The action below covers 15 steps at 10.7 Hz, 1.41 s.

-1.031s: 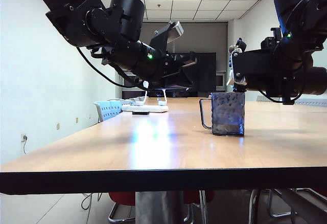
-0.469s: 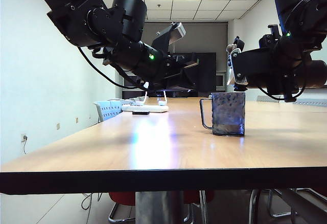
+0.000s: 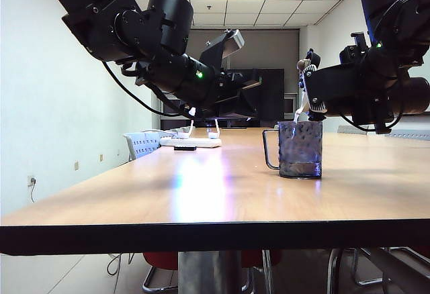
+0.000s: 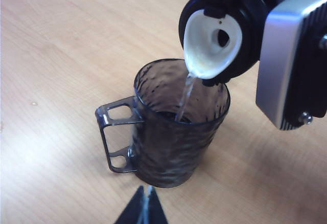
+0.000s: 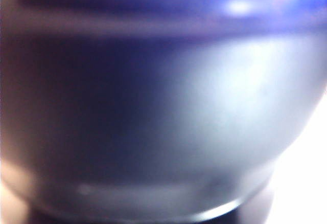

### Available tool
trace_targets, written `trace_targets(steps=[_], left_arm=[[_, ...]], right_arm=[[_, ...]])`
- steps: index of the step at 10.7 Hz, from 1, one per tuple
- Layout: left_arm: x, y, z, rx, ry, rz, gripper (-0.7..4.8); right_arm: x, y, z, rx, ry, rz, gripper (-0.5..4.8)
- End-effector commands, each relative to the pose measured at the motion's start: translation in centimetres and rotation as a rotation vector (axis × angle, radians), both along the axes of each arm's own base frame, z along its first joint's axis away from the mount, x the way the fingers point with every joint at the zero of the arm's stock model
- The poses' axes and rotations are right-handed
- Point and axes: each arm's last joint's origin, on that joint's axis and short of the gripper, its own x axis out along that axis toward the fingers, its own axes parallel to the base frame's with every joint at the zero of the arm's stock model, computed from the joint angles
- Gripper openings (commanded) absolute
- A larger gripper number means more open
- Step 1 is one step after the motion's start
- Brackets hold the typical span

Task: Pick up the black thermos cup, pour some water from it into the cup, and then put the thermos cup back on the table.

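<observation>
- Water's running! The black thermos cup [image 4: 225, 35] is tipped on its side just above the cup [image 4: 179, 127], spout over the rim so the thin stream lands inside.
- The right gripper [image 3: 336, 96] is clamped wide around the thermos body.
- The left gripper [image 4: 144, 211] hovers near the cup above the table [image 3: 201, 193], fingertips together, holding nothing.
</observation>
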Motion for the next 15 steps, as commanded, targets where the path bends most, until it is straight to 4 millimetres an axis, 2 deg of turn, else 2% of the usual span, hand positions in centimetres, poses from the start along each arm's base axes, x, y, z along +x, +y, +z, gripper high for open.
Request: trace_targets(steps=[1,15], left_arm=[[0.01,-0.06,0.36,-0.009,-0.011,-0.006,-0.06],[-0.23,-0.38,0.28,-0.003,-0.003,-0.014,-0.05]], right_arm=[[0.15,0.05,1.53,0.0,-0.1,-0.004,0.94],[0.16,0.02,1.66,-0.004,-0.113,-0.014,0.94]])
